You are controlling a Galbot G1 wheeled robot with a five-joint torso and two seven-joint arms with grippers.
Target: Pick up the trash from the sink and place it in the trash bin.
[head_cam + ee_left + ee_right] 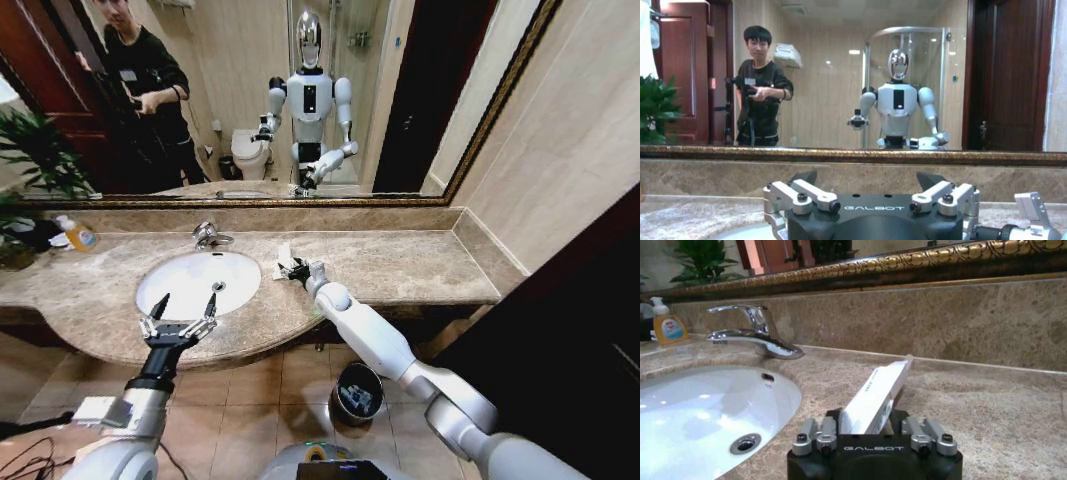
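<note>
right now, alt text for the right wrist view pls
The right gripper is closing on a flat white paper packet that sticks up over the marble counter, beside the white sink. A chrome faucet and an orange soap bottle stand behind the sink.

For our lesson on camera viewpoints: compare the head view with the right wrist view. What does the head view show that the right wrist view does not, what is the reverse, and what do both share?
Head view alone: the trash bin on the floor below the counter, and the left gripper, open, at the front edge of the sink.

Right wrist view alone: a close look at the white packet, standing tilted between the right gripper's fingers, with blue print along its edge.

Both: the sink, the chrome faucet, the marble counter, the orange soap bottle and the right gripper beside the basin.
</note>
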